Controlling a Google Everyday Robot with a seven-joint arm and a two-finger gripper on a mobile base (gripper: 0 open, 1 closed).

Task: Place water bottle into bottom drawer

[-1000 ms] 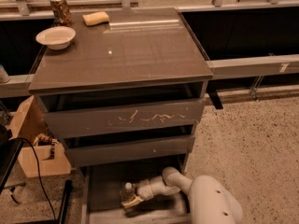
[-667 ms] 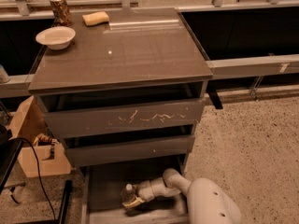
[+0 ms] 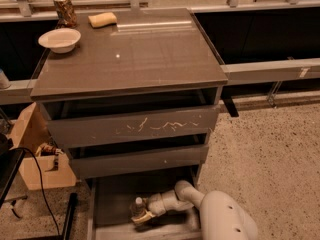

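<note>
Reaching in from the right, the gripper (image 3: 141, 215) sits low inside the open bottom drawer (image 3: 112, 201) with its fingers (image 3: 146, 217) opening to let go of the water bottle (image 3: 137, 207), which stands upright between them, its white cap just above them.

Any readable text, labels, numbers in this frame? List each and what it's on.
None can be read.
can: label print too blurred to read.
water bottle: dark label band, unreadable; it is by the gripper inside the bottom drawer.
upper drawer: pale marks are scratches, not writing.
</note>
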